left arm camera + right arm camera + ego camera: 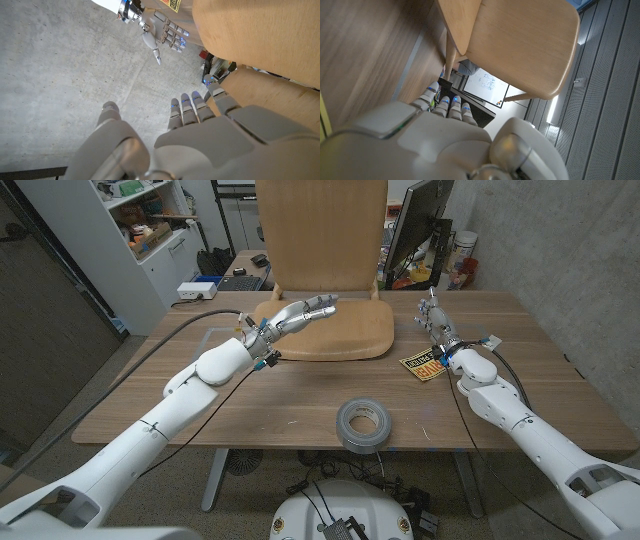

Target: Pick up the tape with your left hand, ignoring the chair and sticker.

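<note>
A grey roll of tape lies flat near the table's front edge, in the middle. My left hand is raised over the front of the wooden chair seat, fingers stretched out and apart, holding nothing; it is well behind and left of the tape. In the left wrist view this left hand reaches beside the chair seat. My right hand stands at the right, fingers pointing away, empty, and shows as the right hand in the left wrist view. A yellow and black sticker lies just beside it.
The wooden chair's back rises behind the seat, which sits on the table. A monitor and small clutter stand at the back right. White shelves are at the far left. The right wrist view has the chair above the tabletop.
</note>
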Robot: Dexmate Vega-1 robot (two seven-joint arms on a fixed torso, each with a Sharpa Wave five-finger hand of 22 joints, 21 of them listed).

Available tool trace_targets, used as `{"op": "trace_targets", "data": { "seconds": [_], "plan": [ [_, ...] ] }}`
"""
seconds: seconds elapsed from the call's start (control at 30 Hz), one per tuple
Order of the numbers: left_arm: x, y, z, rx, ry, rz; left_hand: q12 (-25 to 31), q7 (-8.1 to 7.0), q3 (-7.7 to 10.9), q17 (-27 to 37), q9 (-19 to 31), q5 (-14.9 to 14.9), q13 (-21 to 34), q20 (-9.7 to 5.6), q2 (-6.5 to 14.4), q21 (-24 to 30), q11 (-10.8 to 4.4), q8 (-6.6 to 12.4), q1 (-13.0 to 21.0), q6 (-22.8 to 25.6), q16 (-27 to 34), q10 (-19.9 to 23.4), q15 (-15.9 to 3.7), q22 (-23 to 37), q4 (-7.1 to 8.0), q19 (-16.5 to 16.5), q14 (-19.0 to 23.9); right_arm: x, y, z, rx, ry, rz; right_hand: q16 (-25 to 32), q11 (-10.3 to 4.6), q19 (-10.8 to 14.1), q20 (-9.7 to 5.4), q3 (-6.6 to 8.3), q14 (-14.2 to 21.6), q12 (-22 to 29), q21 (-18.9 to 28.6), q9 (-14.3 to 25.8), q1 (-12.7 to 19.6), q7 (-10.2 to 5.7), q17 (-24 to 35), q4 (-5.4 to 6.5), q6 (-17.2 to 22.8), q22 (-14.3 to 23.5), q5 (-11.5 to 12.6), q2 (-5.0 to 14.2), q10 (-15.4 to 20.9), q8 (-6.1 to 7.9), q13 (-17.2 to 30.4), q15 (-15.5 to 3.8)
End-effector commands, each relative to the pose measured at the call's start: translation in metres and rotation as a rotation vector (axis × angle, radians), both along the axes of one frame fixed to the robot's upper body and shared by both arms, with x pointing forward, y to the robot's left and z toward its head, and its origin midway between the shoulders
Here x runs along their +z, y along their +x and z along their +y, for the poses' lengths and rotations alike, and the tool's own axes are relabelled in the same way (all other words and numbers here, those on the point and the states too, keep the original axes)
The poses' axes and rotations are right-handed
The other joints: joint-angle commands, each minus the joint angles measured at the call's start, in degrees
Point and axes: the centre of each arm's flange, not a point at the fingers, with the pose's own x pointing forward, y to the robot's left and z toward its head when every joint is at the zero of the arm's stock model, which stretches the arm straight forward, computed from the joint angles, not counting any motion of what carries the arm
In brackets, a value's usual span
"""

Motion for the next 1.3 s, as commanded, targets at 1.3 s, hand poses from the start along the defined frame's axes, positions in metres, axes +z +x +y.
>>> {"op": "trace_targets", "data": {
  "seconds": [1.3],
  "plan": [
    [-0.088,-0.037,-0.058,-0.120,0.648,-0.248,2.0,-9.85,0.81,0.7,0.6,2.3,1.4,-1.47,0.1,0.3,-6.45,2.90,7.9,11.8,1.2,8.5,-4.68,0.4,-1.50,7.1,8.5,0.012,0.000,-0.004,-0.047,-0.055,0.017,0.2,-0.18,-0.5,0.91,-0.73,-1.2,-0.4,-1.2,0.2,0.5,-0.12,0.1,-0.11,-0.8,0.3,0.5,0.30,-0.8,-0.07,0.2,-0.06]
  ]
}}
